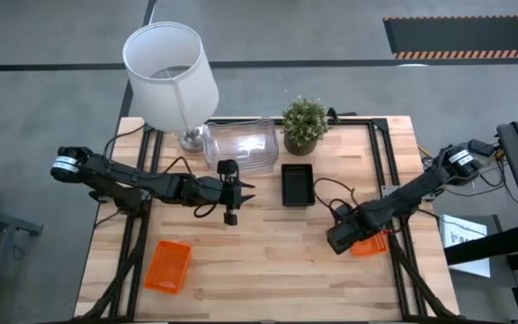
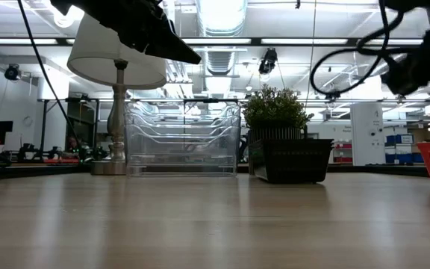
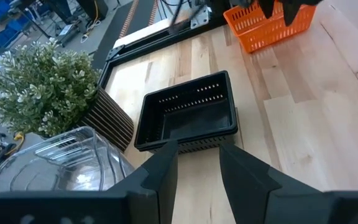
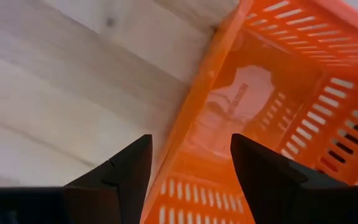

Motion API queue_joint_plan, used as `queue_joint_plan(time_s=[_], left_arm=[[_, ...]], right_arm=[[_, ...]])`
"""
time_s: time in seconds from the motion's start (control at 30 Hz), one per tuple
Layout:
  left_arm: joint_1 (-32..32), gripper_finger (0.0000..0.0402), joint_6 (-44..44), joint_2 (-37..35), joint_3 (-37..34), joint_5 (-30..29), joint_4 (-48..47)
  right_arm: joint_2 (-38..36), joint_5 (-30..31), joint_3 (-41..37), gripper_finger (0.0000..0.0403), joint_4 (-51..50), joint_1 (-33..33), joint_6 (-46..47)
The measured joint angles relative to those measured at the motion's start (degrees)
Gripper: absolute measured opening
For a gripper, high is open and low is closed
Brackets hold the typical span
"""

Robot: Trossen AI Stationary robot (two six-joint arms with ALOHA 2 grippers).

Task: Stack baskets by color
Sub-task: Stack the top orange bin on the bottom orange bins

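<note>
An orange basket (image 4: pixel 278 93) lies at the table's right near side, also in the high view (image 1: pixel 373 243). My right gripper (image 4: pixel 190 140) hangs open over it, pointing down, one finger above the bare table and one above the basket's inside, astride one wall's rim. A second orange basket (image 1: pixel 167 265) lies near the left front. A black basket (image 3: pixel 188 115) rests on its base mid-table. Clear baskets (image 1: pixel 239 146) stand nested behind it. My left gripper (image 3: pixel 199 148) waits open and empty, raised over mid-table and facing the black basket.
A white lamp (image 1: pixel 171 76) stands at the far left. A potted plant (image 1: pixel 305 121) stands at the far middle, right behind the black basket. Bare wood lies across the table's middle and near side between the two orange baskets.
</note>
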Motion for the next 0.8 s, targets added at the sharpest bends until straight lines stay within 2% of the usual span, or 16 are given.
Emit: queue_joint_plan(time_s=[0.2,0.47,0.6,0.8], left_arm=[[0.0,0.0102,0.0,0.0,0.0,0.0,0.0],[0.0,0.0102,0.0,0.0,0.0,0.1,1.3],[0.0,0.0102,0.0,0.0,0.1,0.7,3.3],[-0.2,0.0102,-1.6,0.0,0.1,2.8,5.0]], right_arm=[[4.8,0.8,-0.2,0.0167,0.4,-0.1,-2.3],[7.1,-0.8,-0.2,0.0021,3.0,-0.1,-6.0],[4.1,-4.7,-0.1,0.0011,3.1,0.1,-11.3],[-2.2,-5.5,1.9,0.0009,9.7,0.0,-26.8]])
